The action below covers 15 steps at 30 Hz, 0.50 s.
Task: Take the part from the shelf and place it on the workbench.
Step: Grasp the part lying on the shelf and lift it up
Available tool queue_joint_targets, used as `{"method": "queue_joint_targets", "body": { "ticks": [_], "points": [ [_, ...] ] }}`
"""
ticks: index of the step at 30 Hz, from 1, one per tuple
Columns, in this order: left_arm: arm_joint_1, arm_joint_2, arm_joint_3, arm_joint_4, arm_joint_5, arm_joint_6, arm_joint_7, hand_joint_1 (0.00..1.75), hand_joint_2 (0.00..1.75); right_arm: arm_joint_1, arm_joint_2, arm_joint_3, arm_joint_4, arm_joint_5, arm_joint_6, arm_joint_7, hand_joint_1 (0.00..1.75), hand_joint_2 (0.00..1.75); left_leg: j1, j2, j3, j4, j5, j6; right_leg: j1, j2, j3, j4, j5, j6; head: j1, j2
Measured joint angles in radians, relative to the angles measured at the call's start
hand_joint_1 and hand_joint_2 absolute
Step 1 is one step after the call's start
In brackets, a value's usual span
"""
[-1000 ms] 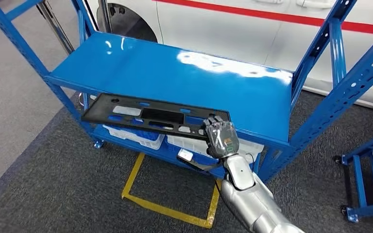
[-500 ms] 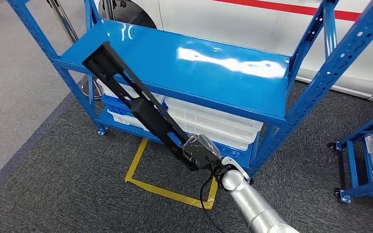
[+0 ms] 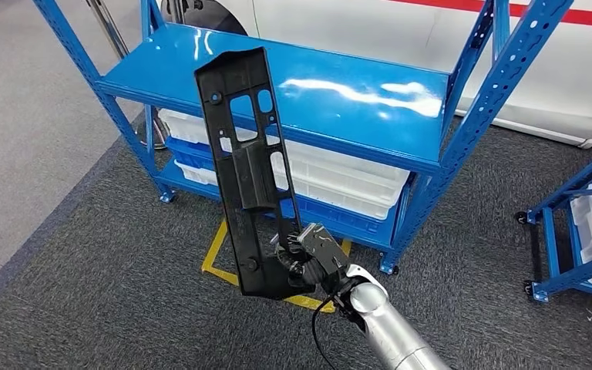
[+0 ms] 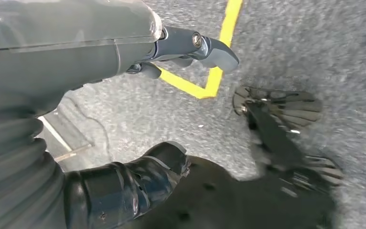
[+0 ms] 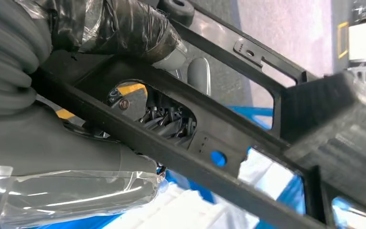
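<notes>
A long black plastic part with several cut-outs stands nearly upright in the air, in front of the blue metal shelf. My right hand grips its lower end, low in the head view above the carpet. Up close in the right wrist view, the part's frame crosses the picture and my right hand is wrapped around one of its bars. My left hand hangs over the grey carpet, fingers apart and holding nothing.
White plastic bins fill the shelf's lower level. A yellow tape square marks the floor in front of it. A white vehicle stands behind. A second blue rack with white bins is at the right.
The part has swung up from roughly level to near vertical in my right hand. The view has drawn back from the shelf.
</notes>
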Motion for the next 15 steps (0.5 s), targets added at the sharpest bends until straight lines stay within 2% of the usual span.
{"method": "queue_joint_targets", "body": {
  "ticks": [1,3,4,6,8,9,10,11,12,13,15],
  "points": [
    [-0.001,0.000,0.000,0.000,0.000,0.001,0.000,0.00,1.75,0.001,0.000,0.006,-0.004,0.000,0.000,-0.004,1.75,1.75,-0.003,0.000,0.012,-0.028,-0.011,0.007,0.001,-0.003,-0.001,-0.001,0.006,0.006,0.000,0.000],
    [-0.002,0.000,-0.001,0.000,0.001,0.001,0.000,0.00,1.75,0.002,-0.001,0.016,-0.008,0.000,0.000,-0.009,1.75,1.75,-0.002,-0.005,0.011,-0.040,-0.006,0.022,-0.001,-0.008,-0.001,-0.002,0.011,0.019,0.000,0.000],
    [-0.002,0.000,-0.002,0.000,0.001,0.001,0.000,0.00,1.75,0.003,-0.001,0.020,-0.010,0.000,0.001,-0.010,1.75,1.75,0.000,-0.008,0.010,-0.043,0.001,0.030,-0.001,-0.007,-0.007,0.011,-0.001,0.024,0.001,0.000],
    [-0.002,-0.001,-0.003,0.000,0.001,0.002,0.000,0.00,1.75,0.006,-0.004,0.025,-0.012,0.000,0.001,-0.011,1.75,1.75,0.002,-0.012,0.003,-0.046,0.015,0.045,-0.002,-0.001,-0.041,0.096,-0.065,0.030,0.001,0.000],
    [0.002,-0.002,-0.003,0.000,0.001,0.003,-0.001,0.00,1.75,0.012,-0.008,0.031,-0.013,0.000,0.001,-0.013,1.75,1.75,0.000,-0.019,-0.011,-0.043,0.024,0.052,-0.002,0.004,-0.090,0.228,-0.137,0.033,0.001,0.000],
    [0.003,-0.002,-0.004,0.000,0.001,0.003,-0.001,0.00,1.75,0.015,-0.011,0.033,-0.013,0.000,0.001,-0.014,1.75,1.75,-0.001,-0.026,-0.016,-0.040,0.026,0.052,-0.002,0.004,-0.102,0.266,-0.150,0.033,0.001,0.000],
    [0.004,-0.001,-0.004,0.000,0.001,0.003,-0.001,0.00,1.75,0.018,-0.013,0.035,-0.013,0.000,0.001,-0.015,1.75,1.75,-0.002,-0.034,-0.021,-0.037,0.028,0.052,-0.002,0.006,-0.096,0.272,-0.144,0.032,0.001,0.000],
    [0.005,-0.001,-0.004,0.000,0.001,0.003,-0.001,0.00,1.75,0.019,-0.015,0.037,-0.013,0.000,0.001,-0.016,1.75,1.75,-0.002,-0.042,-0.025,-0.033,0.028,0.051,-0.002,0.009,-0.072,0.238,-0.121,0.029,0.001,0.000],
    [0.004,-0.002,-0.004,0.000,0.001,0.003,-0.001,0.00,1.75,0.020,-0.016,0.037,-0.014,0.000,0.002,-0.017,1.75,1.75,-0.003,-0.051,-0.027,-0.029,0.027,0.050,-0.001,0.018,-0.035,0.176,-0.088,0.024,0.001,0.000],
    [0.004,-0.005,-0.005,0.000,0.001,0.003,-0.001,0.00,1.75,0.020,-0.018,0.038,-0.015,0.000,0.002,-0.018,1.75,1.75,-0.003,-0.059,-0.030,-0.025,0.026,0.048,-0.001,0.039,0.002,0.112,-0.065,0.015,0.000,0.000],
    [0.001,-0.009,-0.005,0.000,0.001,0.003,-0.002,0.00,1.75,0.020,-0.022,0.038,-0.018,0.001,0.002,-0.023,1.75,1.75,-0.001,-0.074,-0.040,-0.017,0.027,0.040,0.001,0.069,0.045,0.027,-0.043,0.002,-0.001,0.000]
  ]
}}
